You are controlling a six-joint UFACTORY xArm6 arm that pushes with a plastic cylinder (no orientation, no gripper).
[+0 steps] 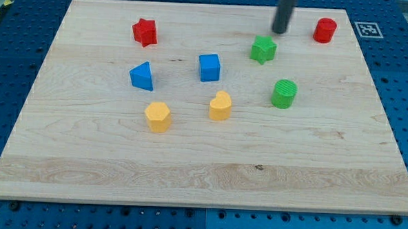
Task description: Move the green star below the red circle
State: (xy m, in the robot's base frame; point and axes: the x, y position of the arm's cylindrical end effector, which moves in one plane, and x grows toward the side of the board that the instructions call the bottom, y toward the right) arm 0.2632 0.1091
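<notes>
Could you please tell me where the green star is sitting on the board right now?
The green star sits in the view's upper right, just below and left of my tip, left of the red circle, above the green cylinder.

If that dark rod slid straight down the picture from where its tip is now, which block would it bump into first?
Probably the green star. My tip sits just above it, slightly to the view's right, so it might only clip the star's right edge. Past that, the green cylinder lies further down the same line. Depth is hard to judge.
</notes>
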